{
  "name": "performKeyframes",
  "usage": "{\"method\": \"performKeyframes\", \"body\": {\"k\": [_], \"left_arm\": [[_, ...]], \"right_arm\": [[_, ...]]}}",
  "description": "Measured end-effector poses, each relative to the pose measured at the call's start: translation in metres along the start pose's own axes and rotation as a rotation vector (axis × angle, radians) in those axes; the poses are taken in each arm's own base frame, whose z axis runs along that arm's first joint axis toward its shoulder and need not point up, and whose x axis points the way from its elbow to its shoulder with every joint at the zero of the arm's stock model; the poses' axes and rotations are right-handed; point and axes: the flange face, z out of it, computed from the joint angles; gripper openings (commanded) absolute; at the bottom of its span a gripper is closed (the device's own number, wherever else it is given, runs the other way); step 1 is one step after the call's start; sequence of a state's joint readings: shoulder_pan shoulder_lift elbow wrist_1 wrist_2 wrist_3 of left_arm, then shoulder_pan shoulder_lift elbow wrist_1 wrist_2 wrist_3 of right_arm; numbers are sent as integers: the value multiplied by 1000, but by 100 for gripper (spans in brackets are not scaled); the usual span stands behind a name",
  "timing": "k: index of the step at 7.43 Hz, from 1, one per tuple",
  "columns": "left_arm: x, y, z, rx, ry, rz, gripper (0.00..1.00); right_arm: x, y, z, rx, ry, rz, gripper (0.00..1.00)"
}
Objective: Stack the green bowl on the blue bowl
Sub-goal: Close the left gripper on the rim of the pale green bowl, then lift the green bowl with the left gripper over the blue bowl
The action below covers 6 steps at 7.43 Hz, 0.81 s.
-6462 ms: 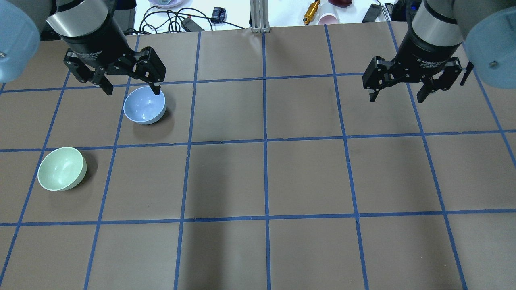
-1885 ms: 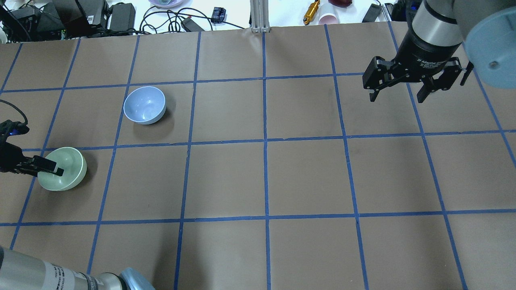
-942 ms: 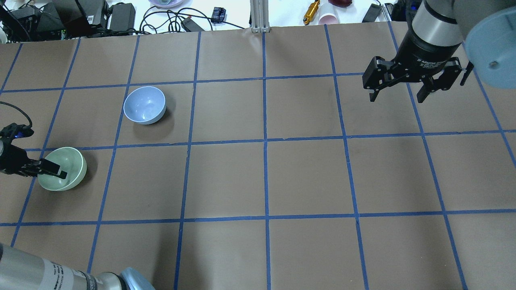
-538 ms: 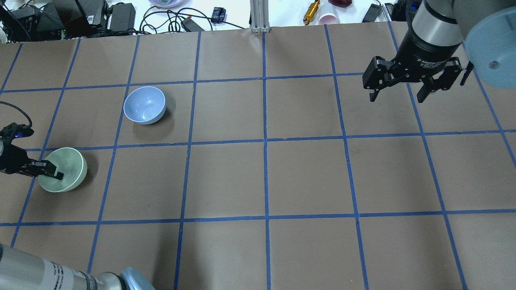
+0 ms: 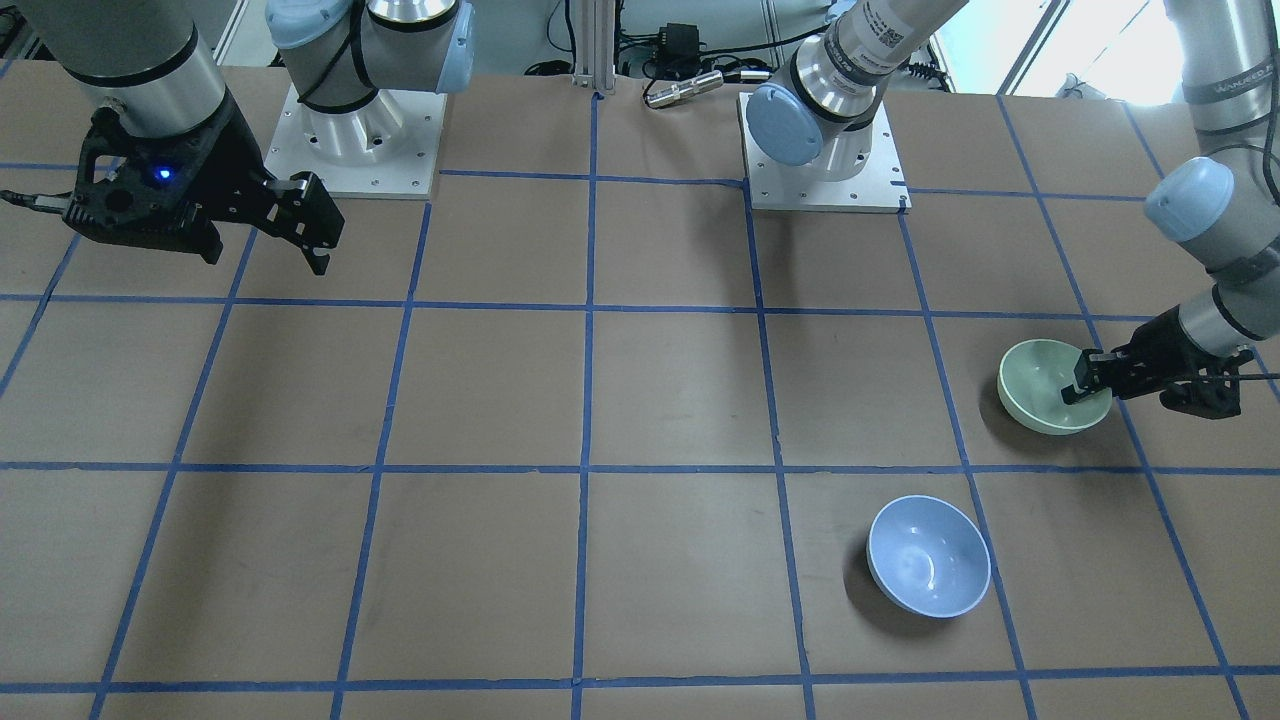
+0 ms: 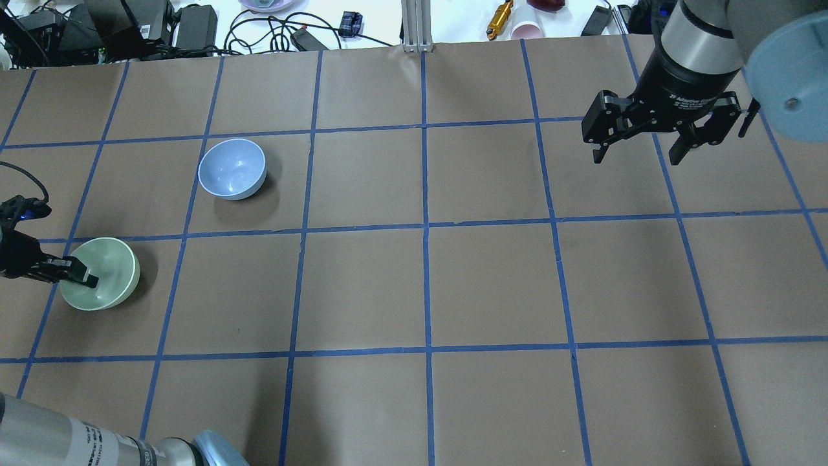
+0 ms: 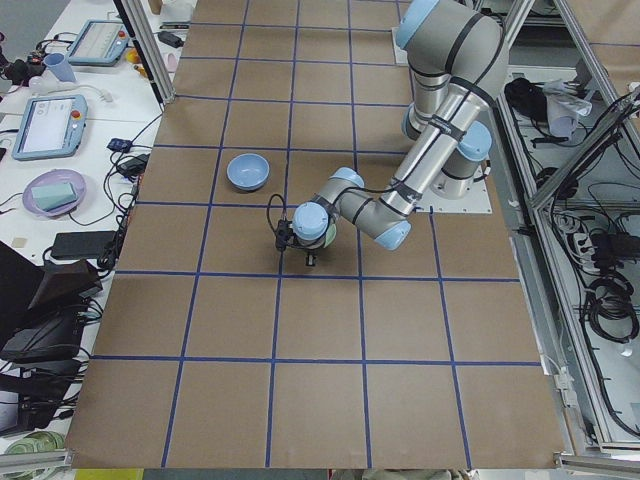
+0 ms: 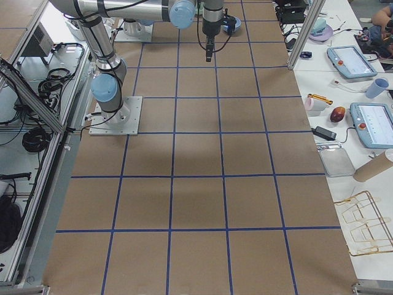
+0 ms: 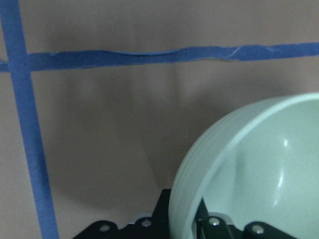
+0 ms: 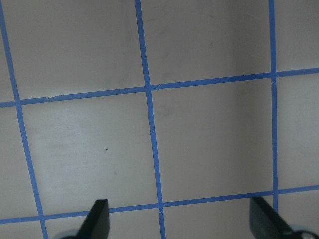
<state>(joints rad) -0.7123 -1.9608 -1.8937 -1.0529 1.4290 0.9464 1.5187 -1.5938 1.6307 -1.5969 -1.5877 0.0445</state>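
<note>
1. Green bowl [image 6: 111,268], small round glossy mint plastic, at the table's [image 6: 491,285] 9 o'clock edge; left gripper [image 6: 76,277] pinches its rim
2. Round glossy periwinkle blue bowl [image 6: 231,169] waits at its 2 o'clock
3. Idle right gripper [image 6: 637,155] hangs spread, empty
4. Risk: one-sided rim pinch may let the green bowl tilt or slip

Bright even overhead light; soft shadow beside green bowl [image 6: 113,272]; blurry wrist close-up.

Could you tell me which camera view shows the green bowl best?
The exterior front-facing view: the green bowl shows nearly whole, the left claw pinching its rim. Overhead has it near the edge; the left wrist view crops it; the side views barely show it.
</note>
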Motion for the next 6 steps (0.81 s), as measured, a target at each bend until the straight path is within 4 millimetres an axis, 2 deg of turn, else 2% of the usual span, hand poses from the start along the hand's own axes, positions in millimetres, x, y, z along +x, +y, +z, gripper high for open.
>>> {"method": "performKeyframes", "body": {"k": [4,6], "left_arm": [[5,-4,-16,14,-8,4,0],[9,-14,-39,23,12,5,0]], "right_arm": [[0,0,0,0,0,0,100],[0,0,0,0,0,0,100]]}}
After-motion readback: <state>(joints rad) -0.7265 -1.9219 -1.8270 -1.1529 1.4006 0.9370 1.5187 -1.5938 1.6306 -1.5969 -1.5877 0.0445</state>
